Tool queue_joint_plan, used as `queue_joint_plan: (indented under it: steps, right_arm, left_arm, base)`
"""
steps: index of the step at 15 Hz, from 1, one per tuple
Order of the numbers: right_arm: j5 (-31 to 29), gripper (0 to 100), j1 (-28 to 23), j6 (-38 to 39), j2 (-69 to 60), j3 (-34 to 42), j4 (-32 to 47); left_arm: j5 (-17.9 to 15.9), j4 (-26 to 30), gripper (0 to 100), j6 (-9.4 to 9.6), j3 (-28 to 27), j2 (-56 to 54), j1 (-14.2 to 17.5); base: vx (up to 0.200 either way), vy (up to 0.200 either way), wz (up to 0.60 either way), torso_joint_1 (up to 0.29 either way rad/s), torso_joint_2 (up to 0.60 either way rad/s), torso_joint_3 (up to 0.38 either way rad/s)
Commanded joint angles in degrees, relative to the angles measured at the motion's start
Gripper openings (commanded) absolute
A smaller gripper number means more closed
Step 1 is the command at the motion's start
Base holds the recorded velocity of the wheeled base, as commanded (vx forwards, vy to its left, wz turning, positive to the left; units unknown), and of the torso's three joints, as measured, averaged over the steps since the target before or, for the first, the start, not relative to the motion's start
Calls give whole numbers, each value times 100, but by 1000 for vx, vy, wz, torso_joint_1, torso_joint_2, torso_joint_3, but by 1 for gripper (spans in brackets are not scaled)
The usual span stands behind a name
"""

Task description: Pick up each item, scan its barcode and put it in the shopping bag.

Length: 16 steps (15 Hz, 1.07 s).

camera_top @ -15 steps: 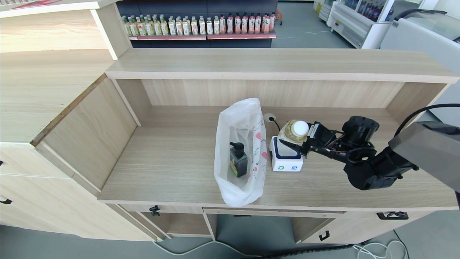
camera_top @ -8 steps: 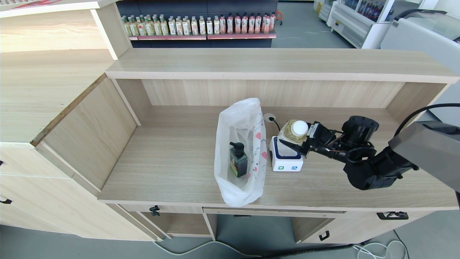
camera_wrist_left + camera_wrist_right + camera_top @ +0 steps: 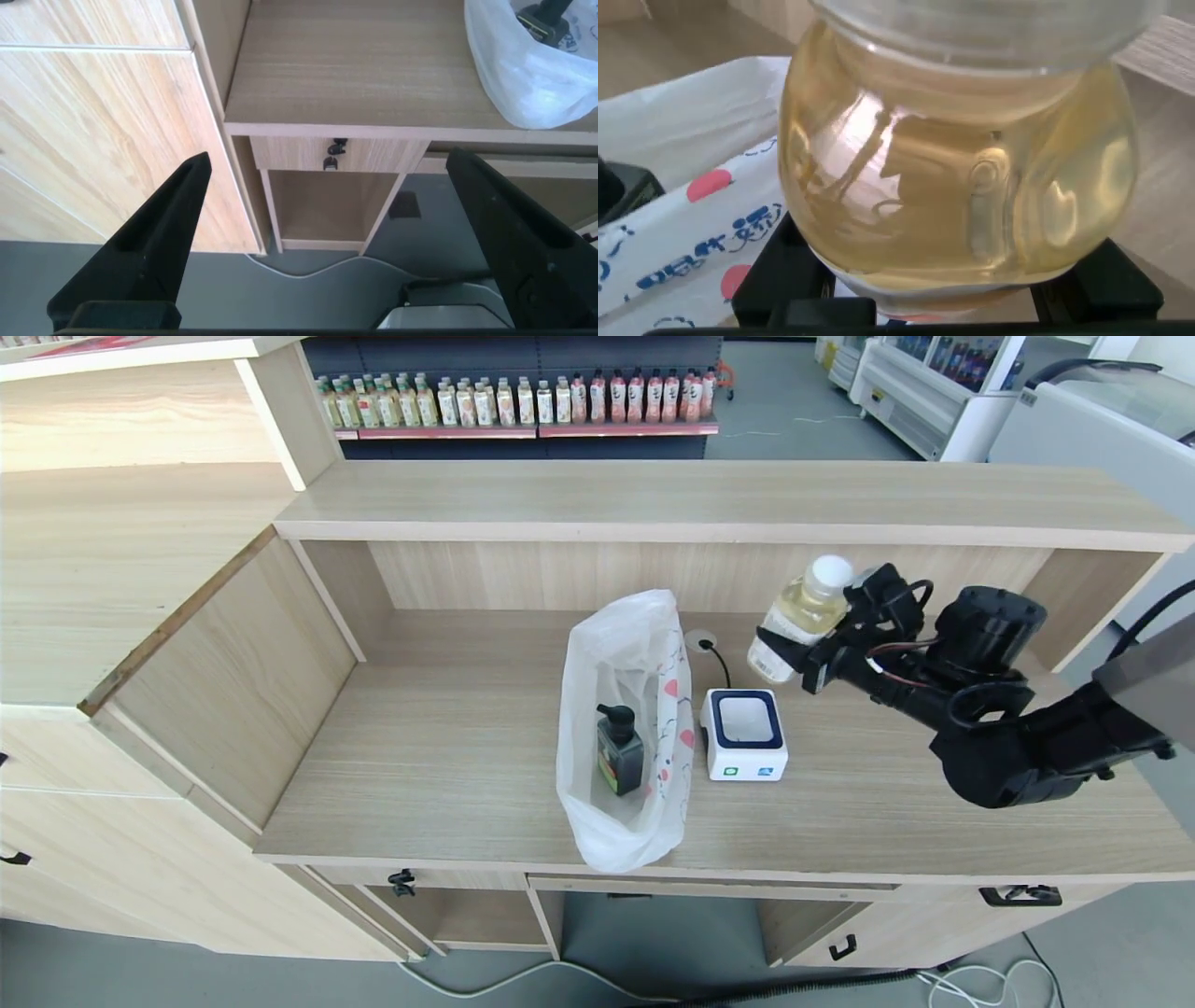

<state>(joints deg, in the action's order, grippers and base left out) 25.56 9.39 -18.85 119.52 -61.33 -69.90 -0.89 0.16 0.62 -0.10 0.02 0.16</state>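
Bottle of clear plastic with pale yellow liquid and a white cap (image 3: 798, 621) was clenched in the right gripper (image 3: 820, 637), its jaws closed across the lower body. Half a second earlier this bottle had hung right over the white box scanner with the dark-framed window (image 3: 744, 733). It had since been lifted clear and tilted, cap toward 1 o'clock, and sat in the air at about 1 o'clock from the scanner, well apart from it. I judged the scan pass finished and the carry to the bag the step in hand.

That white thin-plastic shopping bag (image 3: 583, 709) stood open on the pale wooden counter (image 3: 448, 747), just beside the scanner at its 9 o'clock, with a dark pump bottle (image 3: 618, 749) already inside. The left gripper (image 3: 327, 243) hung off the counter's front edge, jaws released and wide, holding nothing.

As for writing, the bottle's white label near its base carried print too small to read. The bag showed red shapes and blue characters, and the scanner's front bore a small green and a small blue square.
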Motion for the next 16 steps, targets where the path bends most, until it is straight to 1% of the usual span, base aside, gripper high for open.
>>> queue_joint_plan:
  steps: [1, 2, 3, 4, 7, 11, 16]
  right_arm:
    - [-1317, 0, 169, 1190, -1475, 473, 952]
    - [-1660, 0, 178, 1700, -1800, 666, 1295]
    - [-1880, 0, 195, 2122, -2029, 842, 1497]
    - [-1976, 0, 195, 2342, -2187, 965, 1638]
    - [-1985, 0, 178, 2579, -2398, 1141, 1875]
    - [-1976, 0, 204, 2799, -2503, 1176, 2059]
    - [-1932, 0, 353, 2816, -2442, 1123, 2191]
  left_arm:
    - [1, 2, 100, -1, 1, -2, 2]
    - [1, 2, 100, -1, 1, -2, 2]
    - [1, 2, 100, -1, 1, -2, 2]
    - [1, 2, 100, -9, 1, -2, 2]
    - [1, 2, 100, -9, 1, -2, 2]
    - [1, 2, 100, -9, 1, -2, 2]
    - [1, -7, 100, -1, 1, -2, 2]
  base:
    - [0, 0, 0, 0, 0, 0]
    - [0, 0, 0, 0, 0, 0]
    - [0, 0, 0, 0, 0, 0]
    - [0, 0, 0, 0, 0, 0]
    - [0, 0, 0, 0, 0, 0]
    - [0, 200, 0, -1, 2, 4]
    - [0, 200, 0, 4, 2, 0]
